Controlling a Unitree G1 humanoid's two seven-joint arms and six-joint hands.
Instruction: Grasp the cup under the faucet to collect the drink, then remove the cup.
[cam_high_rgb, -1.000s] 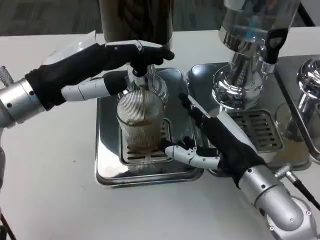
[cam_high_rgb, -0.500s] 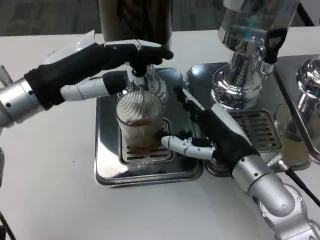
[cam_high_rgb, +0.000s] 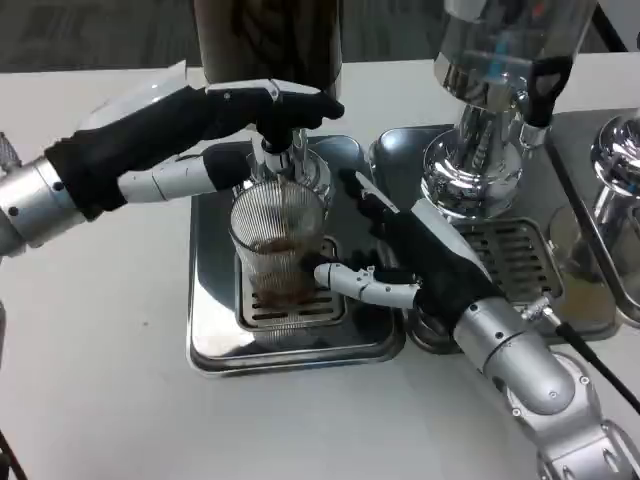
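Brown drink runs in a thin stream from the faucet down into the ribbed clear cup. The cup stands upright on the slotted grate of a shiny metal drip tray, right under the faucet. A little brown drink sits in the bottom part of the cup.

The left hand reaches in from the left side. Its fingers are stretched out over the top of the faucet, at the foot of the dark drink tank, and its thumb lies under them, next to the cup's rim.

The right hand comes in from the lower right. It is open, with its fingers spread apart. Its white thumb points at the cup's right side and looks like it just touches it. The other fingers point up past the cup, close to it, but they are not wrapped around it.

A second dispenser with a clear tank stands to the right on its own tray. Everything rests on the white desk.
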